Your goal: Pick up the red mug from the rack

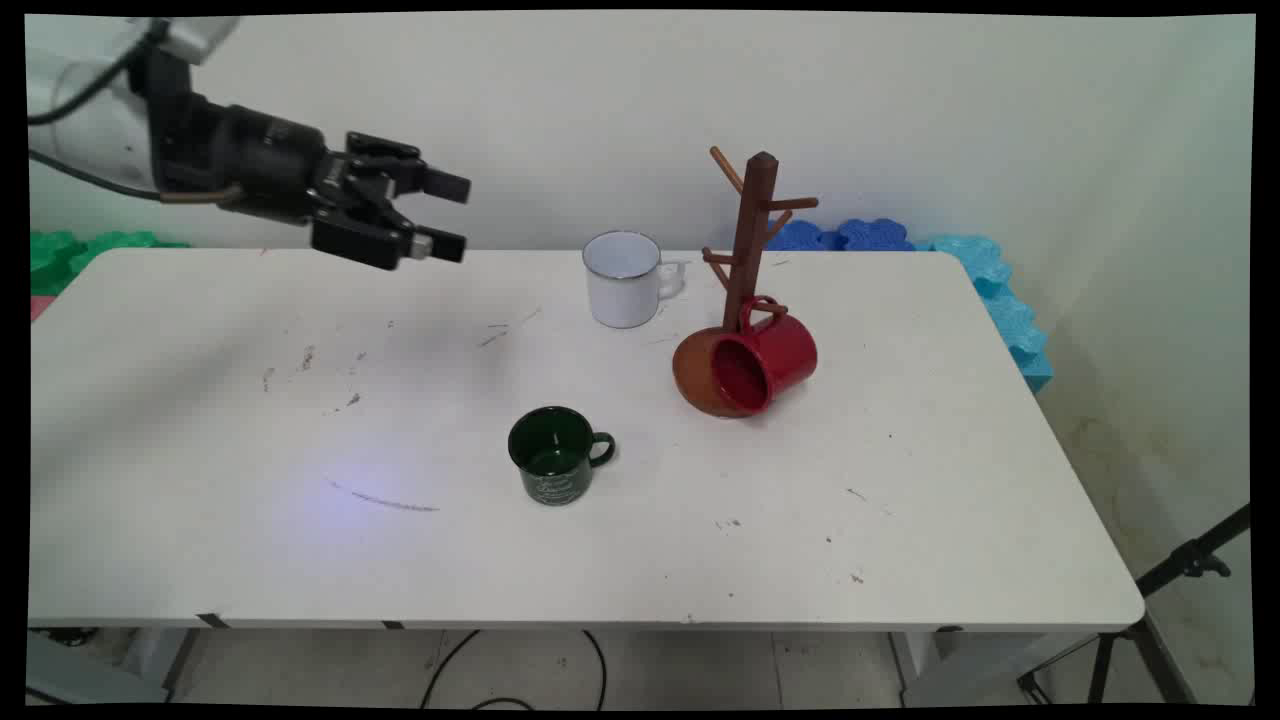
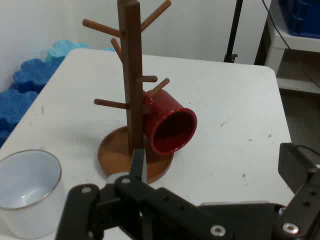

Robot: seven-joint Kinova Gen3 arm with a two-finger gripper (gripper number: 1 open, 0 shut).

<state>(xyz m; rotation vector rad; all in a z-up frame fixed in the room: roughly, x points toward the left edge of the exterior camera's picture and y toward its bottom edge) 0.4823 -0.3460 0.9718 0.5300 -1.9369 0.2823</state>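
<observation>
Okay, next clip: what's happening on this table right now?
The gripper hangs open and empty in the air over the table's far left. Nothing is being handled. A red mug hangs by its handle on a low peg of the wooden mug tree. A white mug stands beside the tree, and a green mug stands nearer the front.

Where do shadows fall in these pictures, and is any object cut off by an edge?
Main view: a soft broad shadow lies on the white table below the black gripper. Hand view: the white enamel mug is cut by the left edge; the red mug on the wooden rack is whole.
</observation>
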